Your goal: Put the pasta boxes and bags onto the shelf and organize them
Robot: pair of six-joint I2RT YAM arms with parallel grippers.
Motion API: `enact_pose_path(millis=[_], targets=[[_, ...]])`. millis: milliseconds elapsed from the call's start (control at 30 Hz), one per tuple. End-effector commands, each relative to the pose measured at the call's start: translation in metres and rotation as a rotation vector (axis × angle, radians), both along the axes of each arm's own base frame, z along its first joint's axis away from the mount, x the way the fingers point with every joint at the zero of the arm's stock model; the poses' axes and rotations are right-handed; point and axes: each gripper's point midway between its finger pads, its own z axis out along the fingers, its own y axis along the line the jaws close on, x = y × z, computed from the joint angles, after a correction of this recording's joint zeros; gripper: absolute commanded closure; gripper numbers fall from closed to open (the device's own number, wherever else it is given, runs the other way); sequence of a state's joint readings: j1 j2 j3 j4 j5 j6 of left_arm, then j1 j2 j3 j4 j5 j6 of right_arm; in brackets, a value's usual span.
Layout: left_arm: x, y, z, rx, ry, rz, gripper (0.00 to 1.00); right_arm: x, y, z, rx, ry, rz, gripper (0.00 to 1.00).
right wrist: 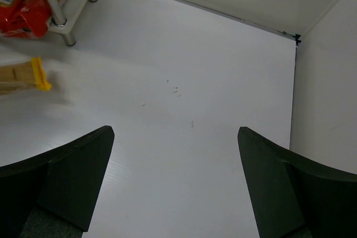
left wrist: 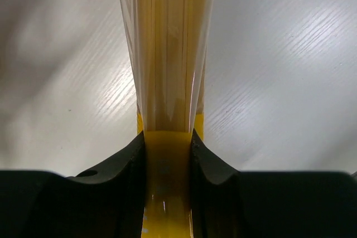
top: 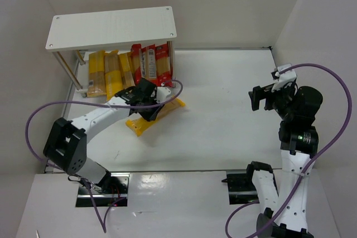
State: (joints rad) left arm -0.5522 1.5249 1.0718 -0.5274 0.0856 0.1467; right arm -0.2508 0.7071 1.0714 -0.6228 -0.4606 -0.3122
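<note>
- left gripper [top: 146,100] is clamped on one yellow spaghetti pack [top: 167,110]. My wrist view shows both fingers [left wrist: 120,163] pressed on its yellow band, with the clear window of strands running ahead.
- that pack sits slanted over the table [top: 234,115], just in front of the shelf [top: 111,26] by its right front leg. I can't tell if it's lifted off.
- other packs are under the white top: yellow row [top: 109,76] and red ones [top: 148,62].
- right gripper [top: 257,97] is well apart from all this, jaws wide, nothing between them.
- handling, my guess: light and long, slick film wrap, brittle strands. It will likely snap if bent or squeezed hard.
- I'd hold it across the narrow width near mid-length so the ends don't swing. The current grip looks roughly there, but the arm hides the exact spot.
</note>
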Motion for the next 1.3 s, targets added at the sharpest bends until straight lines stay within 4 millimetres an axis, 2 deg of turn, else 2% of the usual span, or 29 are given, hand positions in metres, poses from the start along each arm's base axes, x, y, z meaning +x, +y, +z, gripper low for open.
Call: enact_pose_path(millis=[0,67,233,333,467,567,600,767,1100,1200,1233,1267], targets=[[0.004,-0.008,0.039,-0.134,-0.091,0.015,1.0,-0.005,0.005,0.003,0.011,-0.013,0.009,0.0],[0.006,-0.005,0.049,-0.158,-0.12,0.038,1.0,-0.004,0.004,0.005,0.009,-0.021,0.009,0.0],[0.003,0.005,0.058,-0.169,-0.142,0.057,1.0,-0.006,0.007,0.003,0.021,-0.02,0.016,0.0],[0.003,0.013,0.072,-0.194,-0.179,0.083,1.0,-0.006,0.007,0.003,0.021,-0.02,0.016,0.0],[0.004,0.027,0.102,-0.236,-0.264,0.144,1.0,-0.007,0.007,0.001,0.021,-0.018,0.016,0.0],[0.001,0.038,0.114,-0.252,-0.291,0.177,1.0,-0.006,0.007,-0.001,0.021,-0.018,0.016,0.0],[0.001,0.043,0.112,-0.244,-0.282,0.191,1.0,-0.006,0.007,-0.001,0.021,-0.018,0.016,0.0],[-0.001,0.054,0.132,-0.287,-0.334,0.22,1.0,-0.006,0.007,-0.005,0.032,-0.007,0.014,0.0],[-0.005,0.065,0.119,-0.276,-0.313,0.239,1.0,-0.008,0.009,0.006,0.029,-0.028,0.023,0.0],[-0.006,0.066,0.104,-0.23,-0.26,0.222,1.0,-0.01,0.01,0.008,0.027,-0.037,0.023,0.0],[-0.008,0.067,0.088,-0.192,-0.196,0.218,1.0,-0.01,0.01,0.008,0.027,-0.037,0.023,0.0],[-0.006,0.068,0.087,-0.161,-0.189,0.206,0.71,-0.01,0.01,0.008,0.027,-0.037,0.023,0.0]])
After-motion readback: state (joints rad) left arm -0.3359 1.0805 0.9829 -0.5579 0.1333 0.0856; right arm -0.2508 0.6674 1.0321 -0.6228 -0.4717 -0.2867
